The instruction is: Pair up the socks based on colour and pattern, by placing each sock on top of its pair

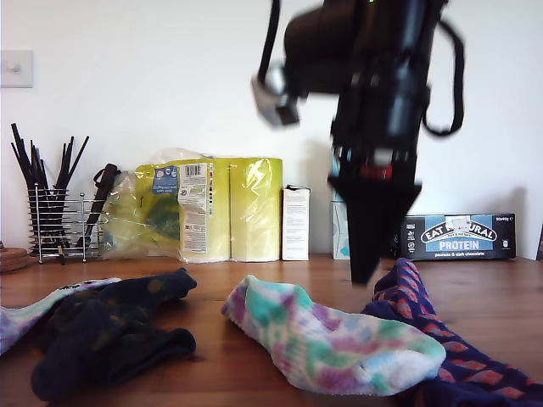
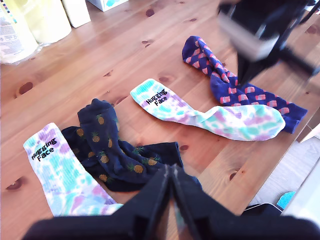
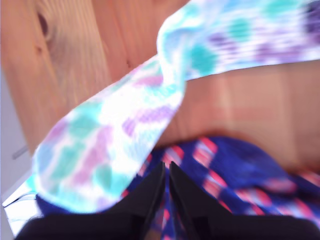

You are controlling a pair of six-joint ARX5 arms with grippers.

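A pastel tie-dye sock (image 2: pixel 210 115) of soft white, teal and purple fabric lies across the middle of the wooden counter (image 2: pixel 110 55), its toe end resting on a navy-purple sock with orange-red blocks (image 2: pixel 235 87) toward the exterior view's right. In the first wrist view that patterned sock runs from the upper middle of the frame down to the right edge. A second tie-dye sock (image 2: pixel 57 172) lies in the lower left of that frame, partly under a pile of dark navy socks with dull yellow pineapple dots (image 2: pixel 117 155) just beside it; in the exterior view this pile sits at the lower left.

The second hand (image 3: pixel 166 175) hangs low over the spot where the tie-dye toe overlaps the navy-purple sock, its two black fingers pressed together with nothing between them. The first hand (image 2: pixel 171 192) is held high above the counter, its fingers likewise closed and empty.

Along the wall in the exterior view stand a yellow pack of paper rolls (image 1: pixel 229 208), a wire holder of black utensils (image 1: pixel 51 212) and a dark protein-bar box (image 1: pixel 458 237).
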